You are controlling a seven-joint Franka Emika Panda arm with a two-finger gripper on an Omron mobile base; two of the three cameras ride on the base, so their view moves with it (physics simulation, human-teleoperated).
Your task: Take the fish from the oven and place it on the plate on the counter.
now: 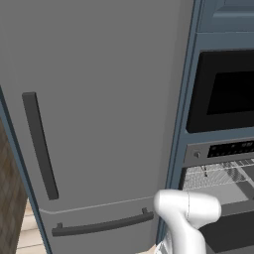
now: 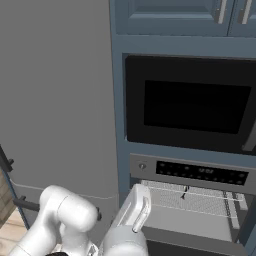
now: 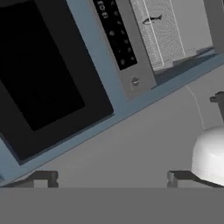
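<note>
Steel-grey oven (image 2: 192, 197) sits open at the lower right of my right base view, its control strip with one knob and a dark display running above a wire rack. On that rack lies the fish (image 3: 152, 19), a small dark sliver near the top of my hand view, well apart from my tool (image 3: 111, 177). In the left base view the same oven (image 1: 218, 171) shows at the right edge, with the fish (image 1: 204, 172) as a tiny mark on the rack. My tool stands wide open and grips nothing, its two dark finger tips far apart at the bottom of the hand view, one at lower left and one at lower right. A black-windowed appliance (image 2: 192, 105) fills the blue-grey cabinet above the oven. To the left of both stands a tall grey fridge (image 1: 94, 109) with a long dark upright handle and a second dark handle lying across its lower drawer. My white arm (image 1: 187, 221) rises at the bottom of the left base view.
</note>
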